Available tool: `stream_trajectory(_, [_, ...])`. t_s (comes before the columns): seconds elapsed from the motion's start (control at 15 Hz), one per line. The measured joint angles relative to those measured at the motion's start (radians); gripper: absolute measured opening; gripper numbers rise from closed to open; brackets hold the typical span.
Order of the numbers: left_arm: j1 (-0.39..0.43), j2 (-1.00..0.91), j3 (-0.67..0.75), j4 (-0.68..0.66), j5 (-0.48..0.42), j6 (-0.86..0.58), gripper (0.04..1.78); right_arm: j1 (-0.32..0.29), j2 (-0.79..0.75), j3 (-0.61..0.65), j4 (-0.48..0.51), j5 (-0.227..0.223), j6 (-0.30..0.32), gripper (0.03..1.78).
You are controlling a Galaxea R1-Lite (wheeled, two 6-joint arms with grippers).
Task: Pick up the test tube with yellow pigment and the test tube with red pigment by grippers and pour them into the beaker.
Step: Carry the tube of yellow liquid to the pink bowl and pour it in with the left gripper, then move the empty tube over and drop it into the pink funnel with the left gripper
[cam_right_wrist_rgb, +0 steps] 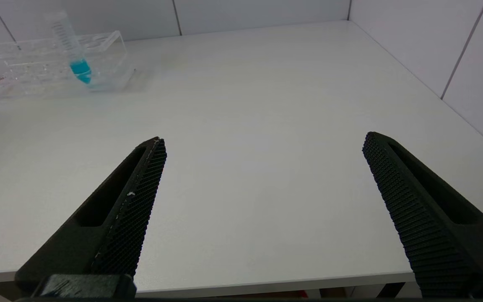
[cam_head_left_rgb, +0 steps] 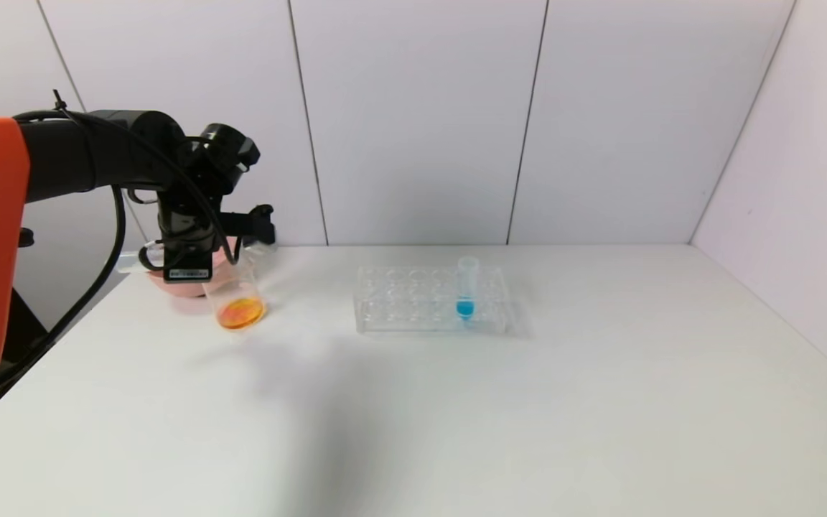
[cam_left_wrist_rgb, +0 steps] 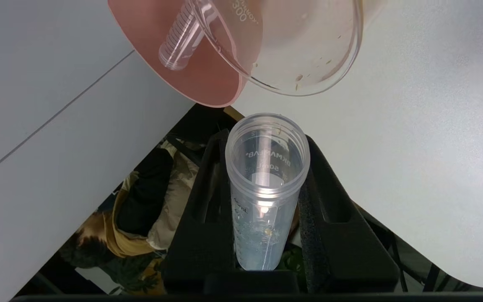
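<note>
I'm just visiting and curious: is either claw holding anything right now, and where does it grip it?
The left gripper clamps an emptied test tube around its body, below the open mouth, near the beaker. The right gripper is open and holds nothing.

We see a small clear beaker (cam_head_left_rgb: pixel 237 298) of glossy transparent plastic or glass, with printed markings and orange liquid at its bottom. Behind it a pink bowl (cam_left_wrist_rgb: pixel 149 25) looks like smooth matt plastic; inside lies a clear ribbed tube (cam_left_wrist_rgb: pixel 178 40). The left gripper (cam_left_wrist_rgb: pixel 266 167) has matt black foam-like pads pressed on a clear plastic test tube (cam_left_wrist_rgb: pixel 266 188), which is slightly cloudy with moulded scale marks. The right gripper (cam_right_wrist_rgb: pixel 262 167) shows black fingers (cam_right_wrist_rgb: pixel 141 197) with a rough, finely gridded texture. The clear rack (cam_head_left_rgb: pixel 413 305) looks like glossy acrylic. The white table (cam_head_left_rgb: pixel 528 416) is smooth and matt.
</note>
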Motion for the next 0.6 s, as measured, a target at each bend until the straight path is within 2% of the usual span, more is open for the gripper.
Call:
stream_trajectory(0.33, [0.006,-0.015,0.003,-0.005,-0.033,-0.039,0.45,0.0,0.0,0.0,0.0,0.0,0.0,1.71])
stream_trajectory(0.6, [0.057,-0.046,0.012,-0.033,-0.221,-0.17,0.45,0.0,0.0,0.0,0.0,0.0,0.0,1.71])
